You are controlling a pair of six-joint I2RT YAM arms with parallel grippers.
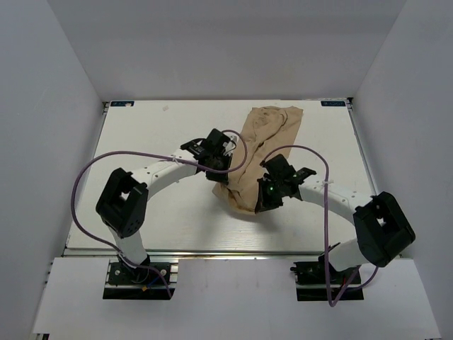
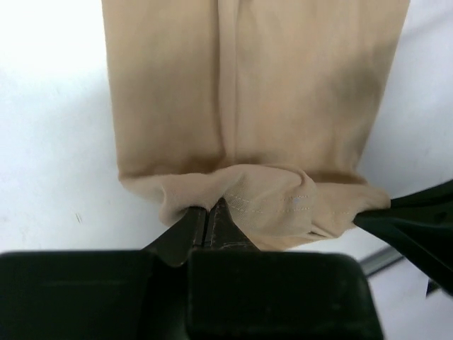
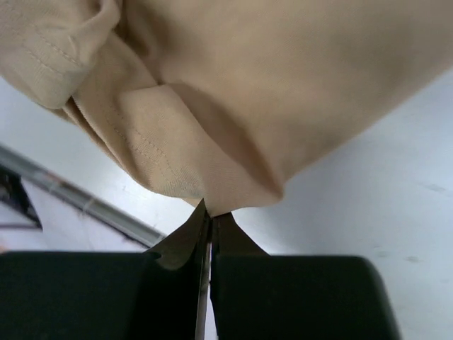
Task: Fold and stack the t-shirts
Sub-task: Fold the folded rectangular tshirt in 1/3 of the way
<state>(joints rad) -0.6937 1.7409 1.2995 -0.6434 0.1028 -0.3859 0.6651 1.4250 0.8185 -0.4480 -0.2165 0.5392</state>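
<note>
One plain tan t-shirt (image 1: 263, 142) lies as a long narrow folded strip from the table's back middle down toward the centre. Its near end is lifted and bunched between the two grippers. My left gripper (image 1: 221, 176) is shut on the shirt's near-left hem corner; in the left wrist view the stitched hem (image 2: 276, 202) bulges over the closed jaws (image 2: 207, 212). My right gripper (image 1: 263, 202) is shut on the near-right corner; in the right wrist view the fabric (image 3: 233, 106) hangs from the closed jaws (image 3: 211, 212).
The white table (image 1: 141, 142) is walled by white panels left, right and back. A metal rail (image 1: 212, 249) runs along its near edge. Purple cables (image 1: 92, 170) loop off both arms.
</note>
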